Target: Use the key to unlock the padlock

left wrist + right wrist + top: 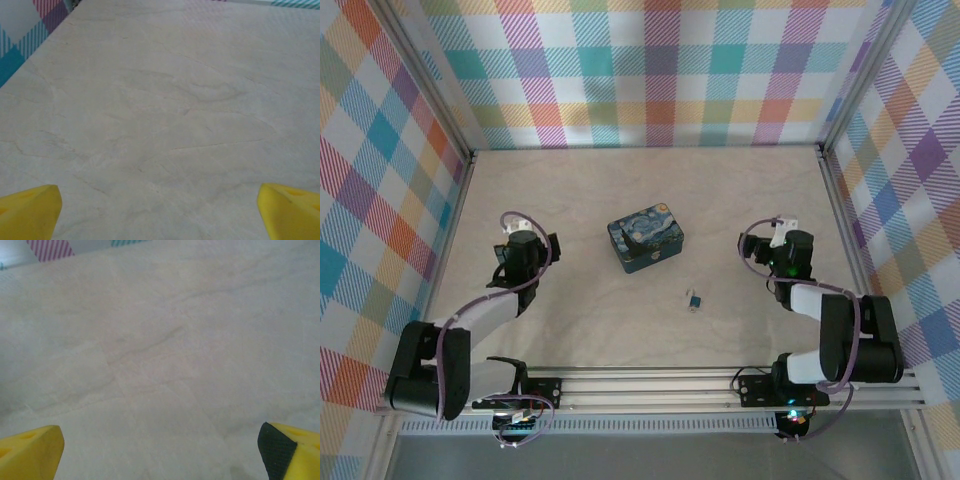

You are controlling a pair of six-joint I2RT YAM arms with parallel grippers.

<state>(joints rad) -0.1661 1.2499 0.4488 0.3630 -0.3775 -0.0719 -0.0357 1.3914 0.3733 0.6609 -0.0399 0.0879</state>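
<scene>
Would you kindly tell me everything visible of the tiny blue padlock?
The tiny blue-bodied padlock lies on the pale table, nearer its front edge than the dark-blue starry-print tin and to its right, apart from it. Silvery metal shows at one end. Only the table touches it. Too small to tell whether it is locked.

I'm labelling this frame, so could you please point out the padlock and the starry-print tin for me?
padlock (694, 299): top external view, on its small blue body.
starry-print tin (645, 238): top external view, on the middle of its printed lid.
</scene>
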